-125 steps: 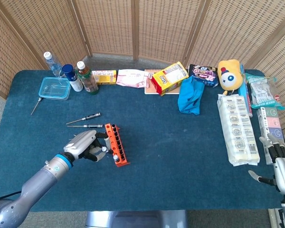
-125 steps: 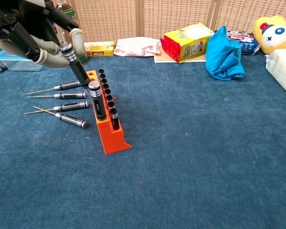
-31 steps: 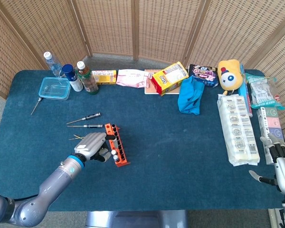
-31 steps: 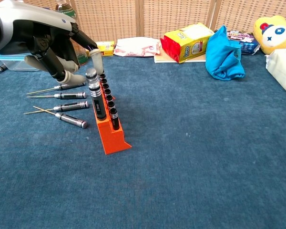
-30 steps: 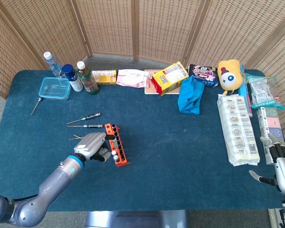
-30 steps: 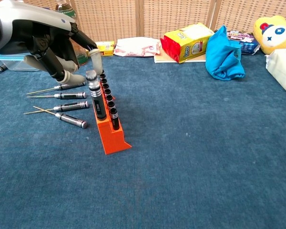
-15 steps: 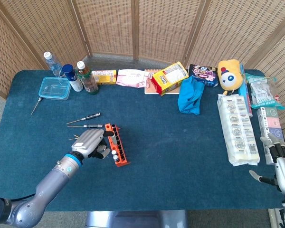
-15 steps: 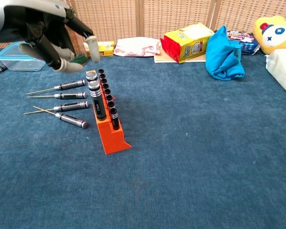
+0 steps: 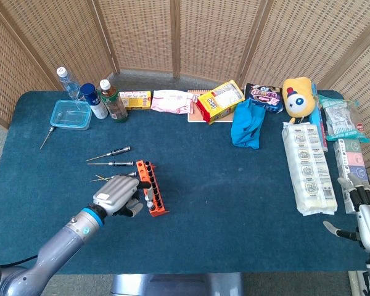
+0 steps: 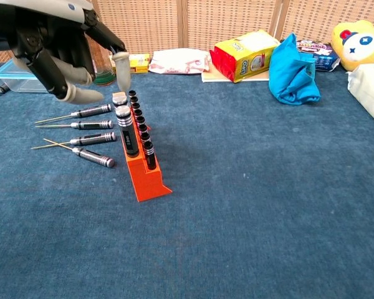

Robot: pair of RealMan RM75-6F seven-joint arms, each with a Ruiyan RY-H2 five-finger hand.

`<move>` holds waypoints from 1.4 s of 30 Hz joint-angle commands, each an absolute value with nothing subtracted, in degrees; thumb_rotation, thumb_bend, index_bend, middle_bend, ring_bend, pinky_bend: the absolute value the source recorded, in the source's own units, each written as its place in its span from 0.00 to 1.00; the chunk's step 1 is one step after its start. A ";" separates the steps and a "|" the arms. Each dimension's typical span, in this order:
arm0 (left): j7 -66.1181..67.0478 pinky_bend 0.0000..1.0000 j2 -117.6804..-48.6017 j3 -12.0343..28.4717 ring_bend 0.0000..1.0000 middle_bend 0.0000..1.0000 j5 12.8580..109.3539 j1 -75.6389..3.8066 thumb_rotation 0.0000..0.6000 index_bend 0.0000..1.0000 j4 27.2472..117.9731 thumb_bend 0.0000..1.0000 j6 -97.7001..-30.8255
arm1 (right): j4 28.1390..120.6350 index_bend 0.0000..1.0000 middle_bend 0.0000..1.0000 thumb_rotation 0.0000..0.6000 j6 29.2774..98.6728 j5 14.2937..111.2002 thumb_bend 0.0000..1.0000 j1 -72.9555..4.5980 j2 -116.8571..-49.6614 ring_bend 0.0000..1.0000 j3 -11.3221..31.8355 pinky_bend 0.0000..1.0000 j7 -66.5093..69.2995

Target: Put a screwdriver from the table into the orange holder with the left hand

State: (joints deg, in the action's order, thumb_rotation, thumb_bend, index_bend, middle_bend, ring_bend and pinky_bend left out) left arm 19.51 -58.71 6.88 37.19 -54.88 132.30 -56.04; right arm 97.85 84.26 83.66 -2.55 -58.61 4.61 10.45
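Blue table [image 9: 234,203]: left hand [image 10: 56,43], fingers spread and empty, above orange holder [image 10: 143,174].

The table [image 10: 268,205] is covered in fuzzy blue cloth, like carpet. The orange holder [image 10: 143,174] looks like smooth, dull plastic. The screwdrivers [image 10: 87,125] have shiny metal shafts and dark ridged handles with silver rings. The left hand [image 10: 56,47] is shiny grey and black, with pale smooth fingertips [image 10: 121,68]. The screen [image 9: 172,37] behind is woven cane in wood frames. The blue cloth [image 10: 292,71] looks soft and crumpled. The box [image 9: 70,115] is clear plastic.
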 commanded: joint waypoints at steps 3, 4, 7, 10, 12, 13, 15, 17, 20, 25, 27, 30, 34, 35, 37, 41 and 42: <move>21.19 0.96 -59.99 6.25 1.00 1.00 36.10 -55.57 1.00 0.44 131.98 0.41 -57.39 | 97.76 0.13 0.04 1.00 84.22 83.43 0.09 -2.55 -58.54 0.06 4.74 0.01 10.72; 21.41 0.96 -60.00 6.15 1.00 1.00 35.87 -55.62 1.00 0.44 131.89 0.41 -57.63 | 97.74 0.13 0.04 1.00 84.18 83.46 0.09 -2.58 -58.53 0.06 4.73 0.01 10.77; 21.69 0.96 -60.03 6.04 1.00 1.00 35.25 -55.71 1.00 0.44 131.92 0.41 -58.14 | 97.73 0.13 0.04 1.00 84.15 83.54 0.09 -2.59 -58.51 0.06 4.71 0.01 10.83; 21.86 0.96 -60.10 5.86 1.00 1.00 34.84 -55.74 1.00 0.44 131.70 0.41 -58.35 | 97.77 0.13 0.04 1.00 84.33 83.62 0.09 -2.51 -58.49 0.06 4.70 0.01 10.85; 21.77 0.96 -60.25 5.82 1.00 1.00 34.61 -55.71 1.00 0.44 131.43 0.41 -58.40 | 97.78 0.13 0.04 1.00 84.36 83.58 0.09 -2.49 -58.47 0.06 4.71 0.01 10.89; 21.69 0.96 -60.31 5.82 1.00 1.00 34.50 -55.71 1.00 0.44 131.33 0.41 -58.34 | 97.79 0.13 0.04 1.00 84.36 83.57 0.09 -2.49 -58.47 0.06 4.72 0.01 10.91; 21.58 0.96 -60.42 5.82 1.00 1.00 34.24 -55.78 1.00 0.44 131.09 0.41 -58.15 | 97.78 0.13 0.04 1.00 84.38 83.57 0.09 -2.48 -58.46 0.06 4.73 0.01 10.92; 21.65 0.96 -60.56 5.82 1.00 1.00 34.04 -55.88 1.00 0.44 130.80 0.41 -58.12 | 97.77 0.13 0.04 1.00 84.36 83.55 0.09 -2.49 -58.47 0.06 4.73 0.01 10.89; 21.66 0.96 -60.62 5.82 1.00 1.00 33.65 -55.97 1.00 0.44 130.69 0.41 -58.17 | 97.75 0.13 0.04 1.00 84.30 83.49 0.09 -2.51 -58.48 0.06 4.75 0.01 10.86; 21.74 0.96 -60.44 5.96 1.00 1.00 33.41 -55.97 1.00 0.44 130.45 0.41 -58.65 | 97.76 0.13 0.04 1.00 84.27 83.57 0.09 -2.53 -58.46 0.06 4.73 0.01 10.96; 21.54 0.96 -60.55 6.13 1.00 1.00 33.20 -55.97 1.00 0.44 130.21 0.41 -58.70 | 97.76 0.13 0.04 1.00 84.31 83.64 0.09 -2.52 -58.47 0.06 4.70 0.01 10.89; 21.43 0.96 -60.74 6.28 1.00 1.00 33.28 -55.94 1.00 0.44 129.93 0.41 -58.82 | 97.79 0.13 0.04 1.00 84.37 83.66 0.09 -2.48 -58.48 0.06 4.68 0.01 10.86; 21.78 0.96 -60.83 6.37 1.00 1.00 32.94 -56.12 1.00 0.44 129.97 0.41 -59.05 | 97.75 0.13 0.04 1.00 84.25 83.46 0.09 -2.53 -58.48 0.06 4.77 0.01 10.91; 21.90 0.96 -60.83 6.38 1.00 1.00 32.80 -56.18 1.00 0.44 130.01 0.41 -59.13 | 97.75 0.13 0.04 1.00 84.23 83.46 0.09 -2.55 -58.48 0.06 4.77 0.01 10.90; 22.05 0.96 -60.84 6.36 1.00 1.00 32.62 -56.23 1.00 0.44 130.06 0.41 -59.23 | 97.75 0.13 0.04 1.00 84.20 83.47 0.09 -2.55 -58.48 0.06 4.75 0.01 10.91; 22.13 0.96 -60.93 6.31 1.00 1.00 32.46 -56.24 1.00 0.44 130.11 0.41 -59.25 | 97.77 0.13 0.04 1.00 84.28 83.51 0.09 -2.51 -58.45 0.06 4.75 0.01 10.97; 22.19 0.96 -60.95 6.25 1.00 1.00 32.41 -56.25 1.00 0.44 130.13 0.41 -59.20 | 97.77 0.13 0.04 1.00 84.31 83.51 0.09 -2.50 -58.43 0.06 4.76 0.01 11.01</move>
